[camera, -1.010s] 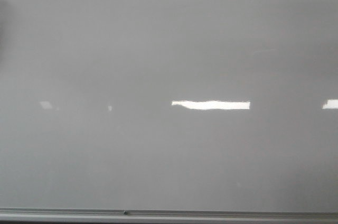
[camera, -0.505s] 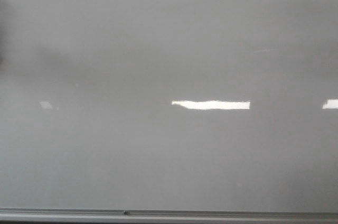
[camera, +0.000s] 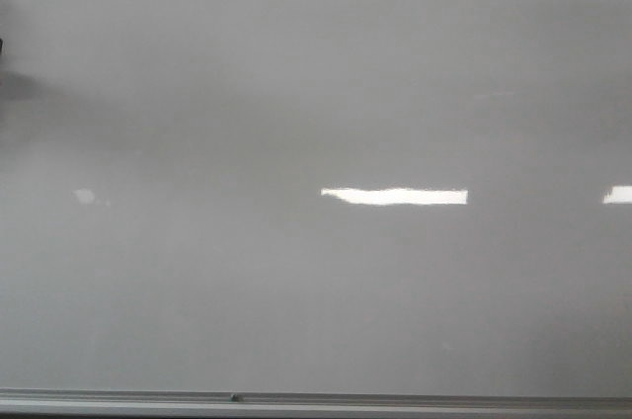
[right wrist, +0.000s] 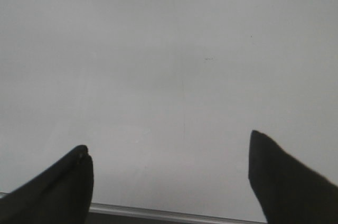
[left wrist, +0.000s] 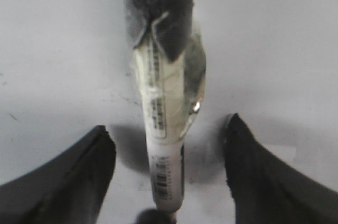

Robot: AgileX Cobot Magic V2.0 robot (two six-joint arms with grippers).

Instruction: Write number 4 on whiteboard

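The whiteboard (camera: 316, 271) fills the front view, glossy and pale grey, with a grey rail (camera: 316, 402) along the bottom edge of the frame and bright light reflections (camera: 393, 196) at centre right. No stroke of the number 4 shows anywhere on it; the board reads as unmarked in all three views.

In the left wrist view a marker (left wrist: 166, 129) runs up the middle of the frame, its barrel wrapped in pale tape and its far end dark, reaching toward the board. The left gripper (left wrist: 169, 155) shows its two dark fingers spread wide either side of the barrel, not touching it, so the marker is not yet pinched. The right gripper (right wrist: 169, 176) is spread and empty, facing the board low in its frame, near the rail.

The step in hand appears to be closing the left gripper on the marker to pick it up. Writing the 4 well afterwards likely means light, even pressure, the barrel held square to the board, and a start high enough to leave room for the long stem.
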